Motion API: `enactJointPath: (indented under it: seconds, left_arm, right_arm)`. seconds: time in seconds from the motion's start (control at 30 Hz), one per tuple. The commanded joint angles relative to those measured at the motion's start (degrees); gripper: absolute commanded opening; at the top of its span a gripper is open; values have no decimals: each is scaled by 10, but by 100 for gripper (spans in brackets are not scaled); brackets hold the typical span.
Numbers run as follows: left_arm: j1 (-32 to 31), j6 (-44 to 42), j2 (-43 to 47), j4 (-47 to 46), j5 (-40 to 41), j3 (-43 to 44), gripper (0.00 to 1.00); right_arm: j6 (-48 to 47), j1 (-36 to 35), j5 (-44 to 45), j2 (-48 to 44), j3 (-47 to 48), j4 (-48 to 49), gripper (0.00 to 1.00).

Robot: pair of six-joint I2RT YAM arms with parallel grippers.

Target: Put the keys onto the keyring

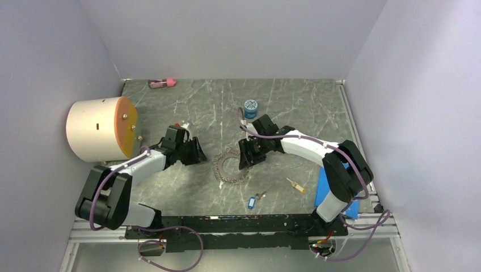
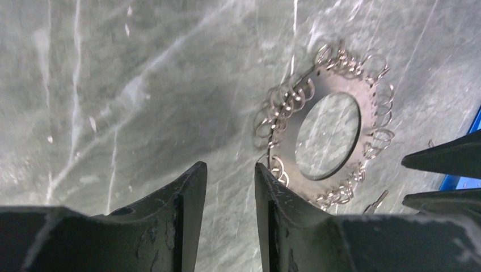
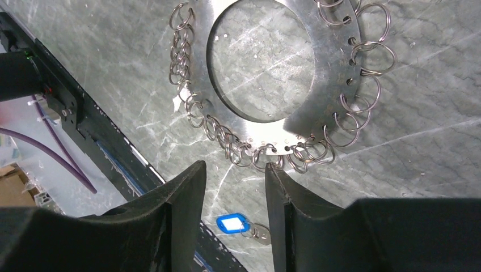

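The keyring (image 1: pixel 231 179) is a flat metal disc with a big hole and many small split rings along its edge; it lies flat mid-table. My left gripper (image 1: pixel 199 157) is open and empty just left of it; the disc (image 2: pixel 334 85) lies ahead and to the right of the gripper (image 2: pixel 230 165). My right gripper (image 1: pixel 246 164) is open and empty at the ring's right edge; its jaws (image 3: pixel 233 165) stand just short of the disc (image 3: pixel 334 73). The blue-tagged key (image 1: pixel 252 201) (image 3: pixel 230 222) and the yellow-headed key (image 1: pixel 296 186) lie on the table nearer the front.
A cream cylinder with an orange face (image 1: pixel 102 129) stands at the left. A round blue jar (image 1: pixel 250 107) sits behind the right arm. A pink object (image 1: pixel 161 83) lies at the back wall. A blue flat item (image 1: pixel 324 190) lies by the right arm's base.
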State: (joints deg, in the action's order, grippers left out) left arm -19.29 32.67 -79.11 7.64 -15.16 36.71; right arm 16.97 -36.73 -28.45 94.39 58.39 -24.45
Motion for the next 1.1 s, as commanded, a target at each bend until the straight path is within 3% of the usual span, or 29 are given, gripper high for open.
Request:
enactJointPath:
  seconds: [0.0, 0.23, 0.67, 0.87, 1.07]
  left_arm:
    - [-2, 37, 24, -30, -34, -38, 42]
    - [-10, 83, 34, -95, -74, -91, 42]
    - [-23, 85, 34, -99, -68, -93, 41]
    - [-23, 57, 72, -48, -28, -85, 42]
    - [-23, 29, 138, 3, 36, -86, 43]
  right_arm:
    - [0, -3, 8, -4, 17, -10, 45]
    - [-10, -26, 43, 2, 25, -27, 42]
    - [-31, -119, 206, 13, 49, -91, 38]
    - [-21, -107, 191, 3, 60, -72, 39]
    - [-11, -61, 114, 0, 56, -28, 39]
